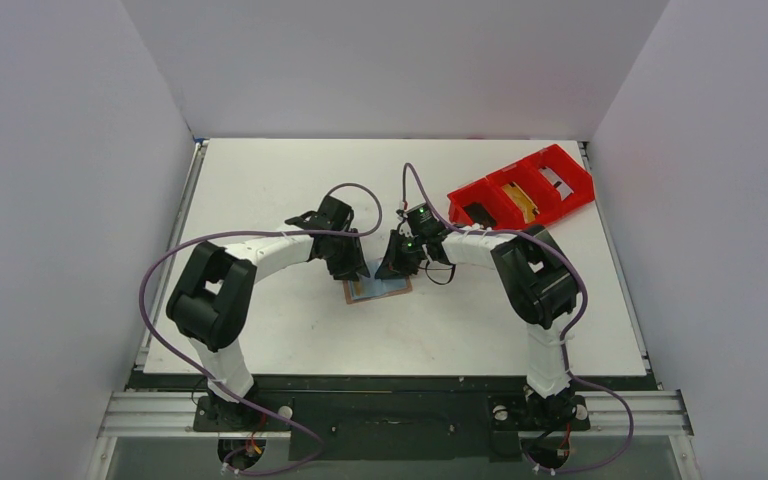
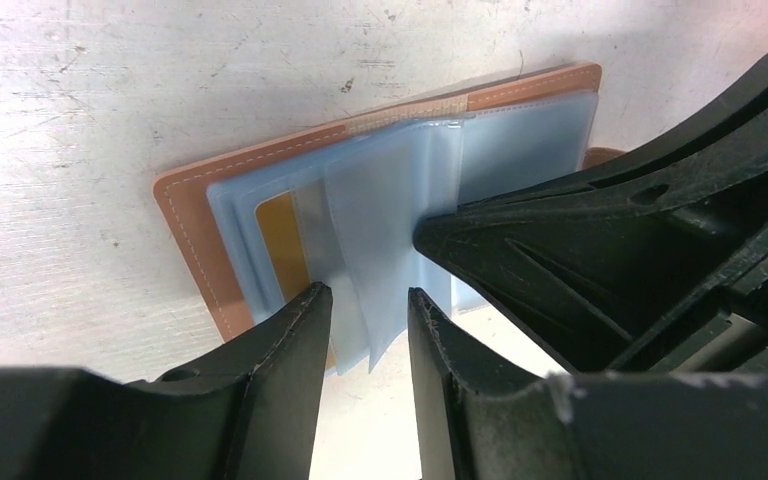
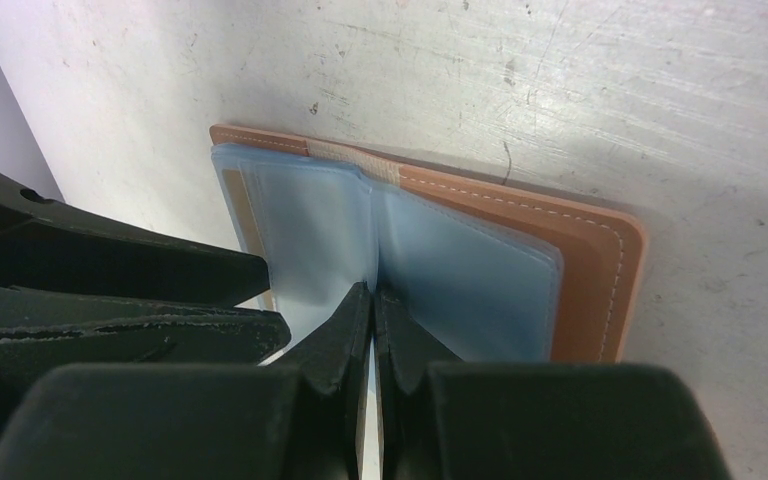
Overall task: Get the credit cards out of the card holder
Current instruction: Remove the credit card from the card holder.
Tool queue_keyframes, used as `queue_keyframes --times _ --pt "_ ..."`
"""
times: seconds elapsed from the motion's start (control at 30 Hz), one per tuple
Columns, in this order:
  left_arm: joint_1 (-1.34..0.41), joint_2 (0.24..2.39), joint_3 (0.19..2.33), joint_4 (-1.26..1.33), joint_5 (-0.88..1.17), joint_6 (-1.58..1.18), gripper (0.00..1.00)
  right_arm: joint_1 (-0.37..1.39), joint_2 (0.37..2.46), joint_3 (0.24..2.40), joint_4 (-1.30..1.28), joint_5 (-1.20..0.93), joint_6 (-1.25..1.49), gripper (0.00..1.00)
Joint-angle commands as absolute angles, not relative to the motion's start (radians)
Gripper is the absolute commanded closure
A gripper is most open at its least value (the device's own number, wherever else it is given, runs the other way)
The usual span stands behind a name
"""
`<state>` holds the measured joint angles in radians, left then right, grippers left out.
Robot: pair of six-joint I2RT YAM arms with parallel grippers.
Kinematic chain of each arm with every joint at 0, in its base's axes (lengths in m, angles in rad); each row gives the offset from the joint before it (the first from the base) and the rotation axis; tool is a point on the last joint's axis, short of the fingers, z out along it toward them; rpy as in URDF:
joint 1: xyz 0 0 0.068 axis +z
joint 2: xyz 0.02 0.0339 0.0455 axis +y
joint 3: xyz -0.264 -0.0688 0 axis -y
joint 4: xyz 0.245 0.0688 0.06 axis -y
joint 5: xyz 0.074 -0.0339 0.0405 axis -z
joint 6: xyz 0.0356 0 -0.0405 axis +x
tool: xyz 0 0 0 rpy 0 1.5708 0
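Note:
The card holder (image 1: 378, 290) lies open on the white table, tan cover (image 2: 190, 230) down and pale blue plastic sleeves up. A yellow credit card (image 2: 280, 245) shows inside a left-hand sleeve. My right gripper (image 3: 373, 290) is shut at the spine, pinching one sleeve leaf (image 2: 380, 230) that stands up from the holder (image 3: 590, 270). My left gripper (image 2: 365, 292) is open, its tips either side of that leaf's free edge without closing on it. In the top view the left gripper (image 1: 358, 268) and the right gripper (image 1: 392, 268) meet nose to nose over the holder.
A red compartment tray (image 1: 522, 192) sits at the back right, with a yellow item and pale items in its sections. White walls close in the table on three sides. The right gripper's fingers (image 2: 560, 260) crowd the left wrist view.

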<state>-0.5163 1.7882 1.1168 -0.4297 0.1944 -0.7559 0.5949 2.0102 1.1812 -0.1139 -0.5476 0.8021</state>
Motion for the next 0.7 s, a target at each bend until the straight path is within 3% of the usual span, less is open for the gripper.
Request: queue_keyframes --times 0.0,0.67 --pt "-0.517 1.742 1.122 -0.445 0.142 -0.748 0.67 0.597 2.052 1.156 -0.15 -0.5 0.789 1.0" --pt "-0.523 1.754 1.089 -0.401 0.207 -0.765 0.66 0.595 2.063 1.167 -0.151 -0.514 0.79 1.0"
